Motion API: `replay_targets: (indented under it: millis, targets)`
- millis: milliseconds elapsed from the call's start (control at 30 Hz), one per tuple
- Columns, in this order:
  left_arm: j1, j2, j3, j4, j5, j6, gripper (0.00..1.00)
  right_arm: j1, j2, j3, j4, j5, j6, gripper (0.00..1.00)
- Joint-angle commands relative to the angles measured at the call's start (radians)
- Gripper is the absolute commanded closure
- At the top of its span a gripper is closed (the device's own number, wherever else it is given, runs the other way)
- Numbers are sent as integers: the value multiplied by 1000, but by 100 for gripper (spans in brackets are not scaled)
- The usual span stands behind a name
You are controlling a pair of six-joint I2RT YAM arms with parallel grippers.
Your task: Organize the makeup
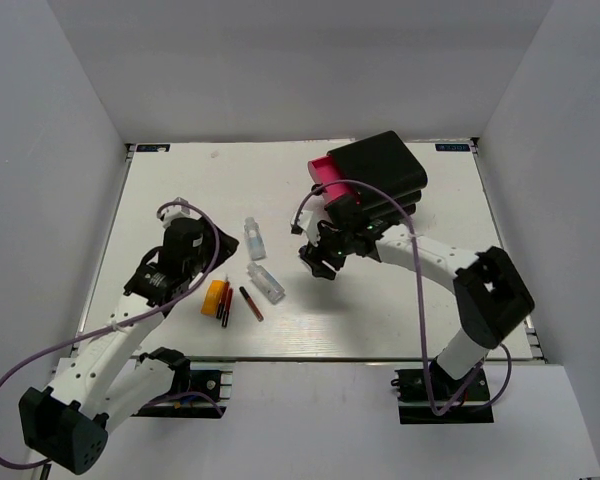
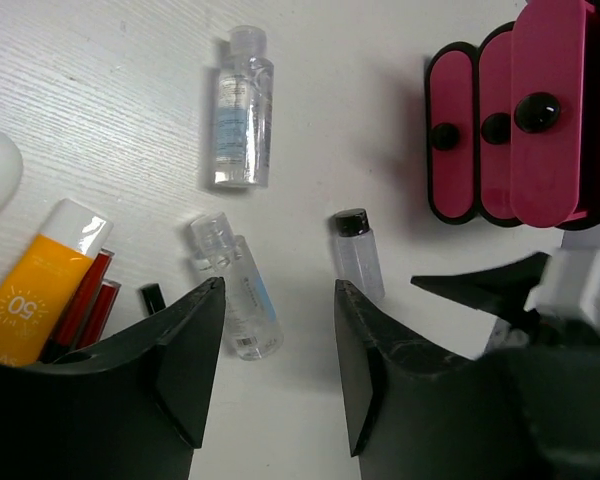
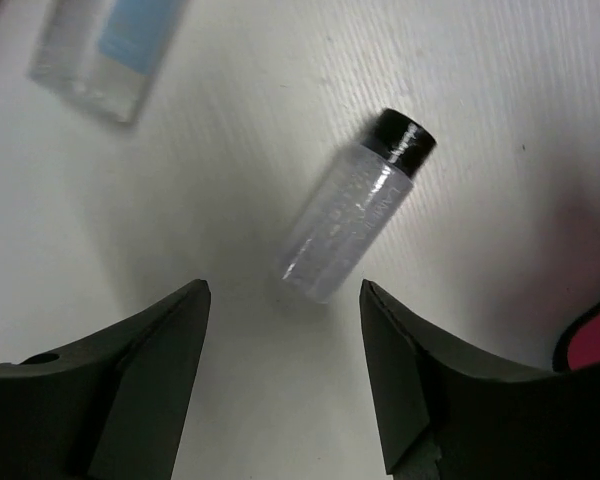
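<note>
**Both grippers spread, right one over the black-capped bottle**

Right gripper (image 3: pixel 285 290): jaws apart, holding nothing. The black-capped bottle (image 3: pixel 355 215) lies tilted on the table (image 1: pixel 400 310) just ahead of the fingertips; contact cannot be told.

Left gripper (image 2: pixel 275 290): jaws apart and holding nothing.

Around it:
- One clear bottle (image 2: pixel 235 290) lies next to its left finger.
- A second clear bottle (image 1: pixel 253 238) lies farther back.
- Both carry blue labels, print too small to read.
- The orange tube (image 2: pixel 35 290) reads "50".
- The red and dark pencils (image 1: pixel 226 308) lie touching it, with one more just to the right.

The black box (image 1: pixel 375 175) sits behind the right gripper near the far right corner, its top pink drawer (image 1: pixel 325 178) standing out.

Bare tabletop runs along the near right edge and the far left.
</note>
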Motion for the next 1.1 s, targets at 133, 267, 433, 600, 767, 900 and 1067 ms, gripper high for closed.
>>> replay_targets:
  millis: [133,267,433,600,767,900,1067]
  targets:
    - [3,-30,-31,-40,-21,-29,38,35,126,114,79,277,133,27]
    - [3,-18,-36,-26,-15,-30,36,43,160,131,82,282,151,25]
    - [3,10,-34,-1,0,-26,35,48,203,154,65,270,181,24]
    - [3,28,-34,8,8,-25,29,51,251,174,58,271,214,29]
    - [3,34,-37,20,20,-26,28,48,286,172,58,274,227,39]
    - [3,31,-42,19,23,-29,28,48,289,160,53,256,227,52]
    - [3,28,-48,22,33,-36,28,42,268,171,24,187,196,78]
